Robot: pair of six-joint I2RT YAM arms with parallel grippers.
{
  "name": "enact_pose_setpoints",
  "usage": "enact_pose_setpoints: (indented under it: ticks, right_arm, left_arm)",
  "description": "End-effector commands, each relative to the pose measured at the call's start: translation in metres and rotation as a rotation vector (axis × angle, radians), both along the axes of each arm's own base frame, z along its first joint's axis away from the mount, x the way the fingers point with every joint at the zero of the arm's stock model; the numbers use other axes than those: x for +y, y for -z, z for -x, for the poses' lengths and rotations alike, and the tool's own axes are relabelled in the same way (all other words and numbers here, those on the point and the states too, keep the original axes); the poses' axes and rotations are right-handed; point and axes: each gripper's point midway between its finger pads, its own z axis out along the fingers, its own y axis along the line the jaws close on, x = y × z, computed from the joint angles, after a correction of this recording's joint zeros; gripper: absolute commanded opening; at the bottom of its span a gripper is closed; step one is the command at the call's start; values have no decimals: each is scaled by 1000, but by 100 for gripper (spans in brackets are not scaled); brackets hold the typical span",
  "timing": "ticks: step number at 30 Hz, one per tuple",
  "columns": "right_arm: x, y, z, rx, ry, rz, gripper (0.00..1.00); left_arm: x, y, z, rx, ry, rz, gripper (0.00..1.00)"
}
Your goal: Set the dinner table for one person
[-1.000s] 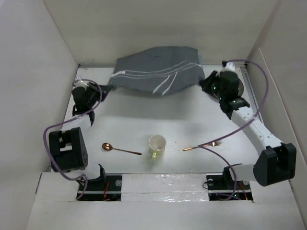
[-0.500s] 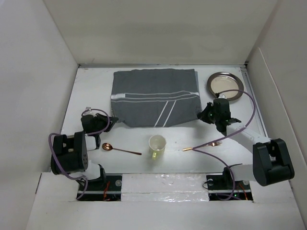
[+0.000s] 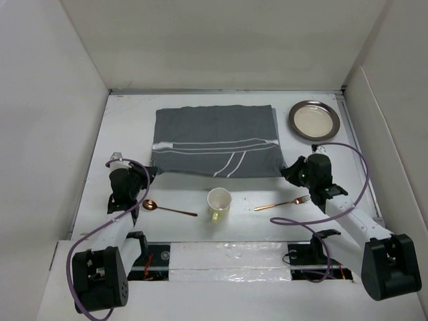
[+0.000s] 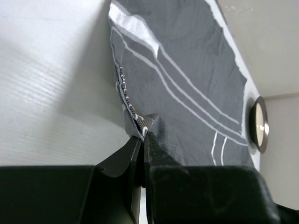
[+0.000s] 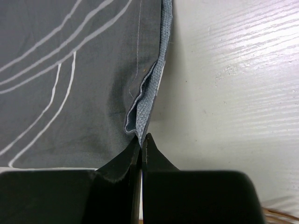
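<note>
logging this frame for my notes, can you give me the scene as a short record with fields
table: white, holds everything
cloth: grey, white stripes, at far middle, near edge held up
left jaws: shut on the cloth's near left corner
right jaws: shut on the cloth's near right corner
plate: far right, beside the cloth, apart from it
cup: upright, near middle, off the cloth
spoon: left of the cup
fork: right of the cup

My left arm (image 3: 119, 224) lies low, reaching from its base toward 12 o'clock. The wrist is bent so my left gripper (image 3: 148, 172) points to 3 o'clock, jaws pinched tight on a near corner of the cloth mat (image 3: 214, 137). My right arm (image 3: 354, 217) runs toward 11 o'clock. My right gripper (image 3: 286, 170) points to 9 o'clock, clamped on the other near corner.
</note>
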Motion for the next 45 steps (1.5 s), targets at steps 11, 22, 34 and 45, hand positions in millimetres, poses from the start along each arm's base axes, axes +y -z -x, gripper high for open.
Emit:
enact_pose_setpoints:
  ticks: [11,22,34,45]
  right_arm:
    - [-18,-5,18,-2,67,16,0]
    - [-21,-2,15,19,90,13,13]
    - [-53,-64,-18,-124,204,114,55]
    - [-124,-115,-100,-220,418,9,0]
  left_arm:
    - [-8,41,12,133,81,-45,0]
    - [-14,30,20,101,101,-26,9]
    - [-17,-36,25,-67,96,-22,42]
    - [-32,-217,51,-390,269,-305,10]
